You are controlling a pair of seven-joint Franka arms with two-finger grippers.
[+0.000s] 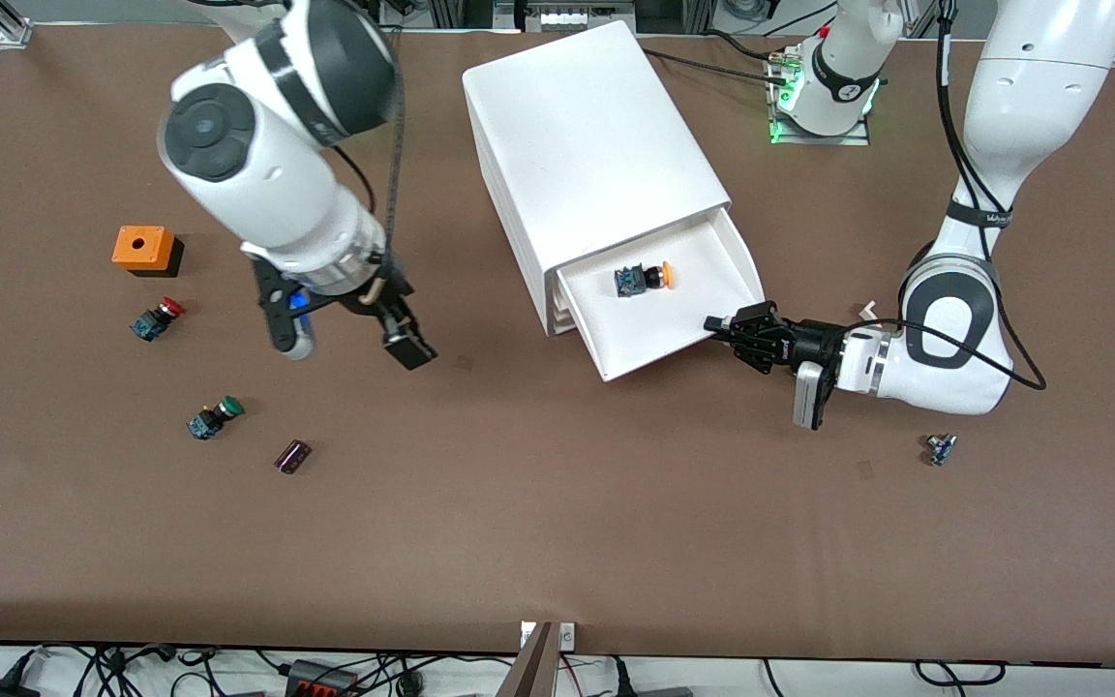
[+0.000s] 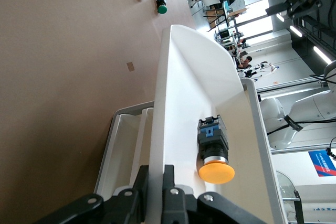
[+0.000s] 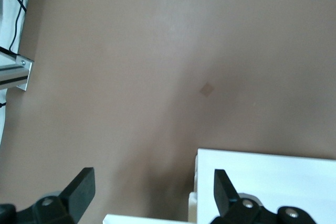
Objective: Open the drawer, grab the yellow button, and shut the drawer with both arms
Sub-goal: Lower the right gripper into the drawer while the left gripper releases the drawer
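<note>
Inside the open drawer (image 1: 659, 334) lies the button (image 1: 643, 279)

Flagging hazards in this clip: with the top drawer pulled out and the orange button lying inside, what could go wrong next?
1. The left gripper, shut on the drawer lip, might jerk it and roll the button.
2. The right gripper, open over bare table, must cross to the button and could clip the cabinet.

White drawer (image 1: 659, 334) and cabinet (image 1: 582, 136); button (image 1: 643, 279) has an orange cap on a black and blue body. Brown table (image 1: 557, 523). Orange box (image 1: 144, 248). Red-capped (image 1: 158, 318) and green-capped (image 1: 215, 417) buttons.
</note>
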